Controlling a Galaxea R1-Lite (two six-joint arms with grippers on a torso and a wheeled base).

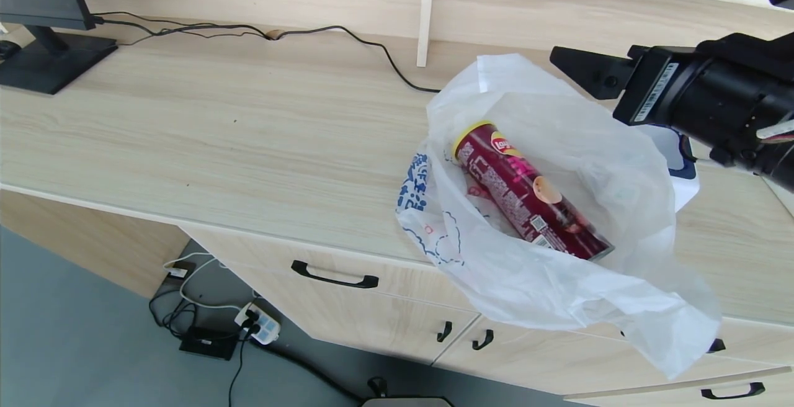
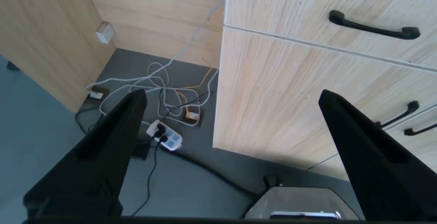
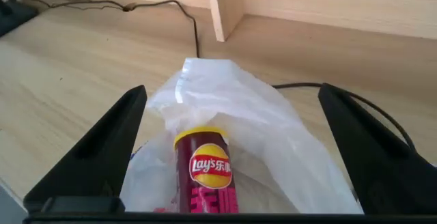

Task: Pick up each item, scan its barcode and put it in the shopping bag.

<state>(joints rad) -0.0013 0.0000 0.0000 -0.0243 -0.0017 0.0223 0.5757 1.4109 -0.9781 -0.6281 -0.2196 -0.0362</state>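
A white plastic shopping bag (image 1: 558, 283) lies open on the wooden counter, hanging a little over its front edge. Inside it a dark red chips can (image 1: 527, 193) with a yellow rim lies on its side. My right gripper (image 1: 577, 66) hangs open above the back of the bag, with nothing between its fingers. In the right wrist view the can (image 3: 208, 176) and the bag (image 3: 273, 135) lie below the open right gripper (image 3: 232, 98). My left gripper (image 2: 232, 98) is open and empty, down in front of the cabinet drawers (image 2: 307, 108).
A monitor stand (image 1: 43, 53) sits at the counter's back left, with a black cable (image 1: 372, 47) running toward the bag. A wooden divider (image 1: 425, 19) stands at the back. A white and blue object (image 1: 682, 168) lies behind the bag. A power strip (image 1: 260, 326) and wires lie on the floor.
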